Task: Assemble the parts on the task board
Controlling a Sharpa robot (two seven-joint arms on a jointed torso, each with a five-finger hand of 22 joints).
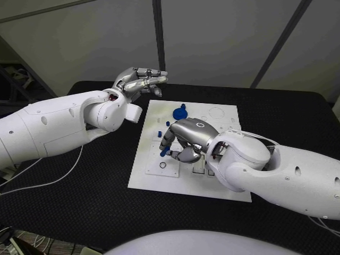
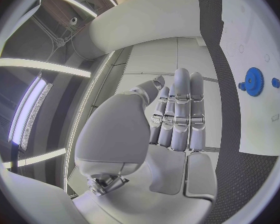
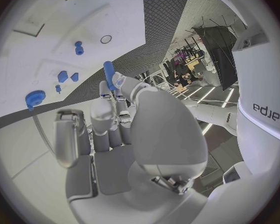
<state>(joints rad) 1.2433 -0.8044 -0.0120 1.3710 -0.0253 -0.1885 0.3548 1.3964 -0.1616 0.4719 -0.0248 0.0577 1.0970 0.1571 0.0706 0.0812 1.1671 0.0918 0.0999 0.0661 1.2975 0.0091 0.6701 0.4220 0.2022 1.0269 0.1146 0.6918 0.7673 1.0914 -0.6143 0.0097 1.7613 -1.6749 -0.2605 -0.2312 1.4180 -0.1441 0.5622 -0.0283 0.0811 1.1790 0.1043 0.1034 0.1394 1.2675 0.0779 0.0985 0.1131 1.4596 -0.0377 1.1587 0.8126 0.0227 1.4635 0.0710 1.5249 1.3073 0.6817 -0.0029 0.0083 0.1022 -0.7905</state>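
Observation:
The white task board (image 1: 225,121) lies in the middle of the black table. My right hand (image 1: 187,141) hovers over its near left part and pinches a slim blue peg (image 1: 164,151) between thumb and finger; the peg (image 3: 109,74) points down toward the board. A blue gear (image 1: 180,112) sits on the far part of the board, with small blue parts (image 1: 168,124) near it. My left hand (image 1: 139,82) is raised beyond the board's far left corner, fingers stretched out side by side, holding nothing. The gear (image 2: 253,81) lies off to the side of that hand (image 2: 174,119).
A small round hole (image 1: 163,165) is in the board's near left corner, a little below the peg. Rectangular recesses (image 1: 204,167) lie beside it, partly under my right arm. Several small blue parts (image 3: 63,76) are scattered between the gear (image 3: 34,98) and the hole (image 3: 105,39).

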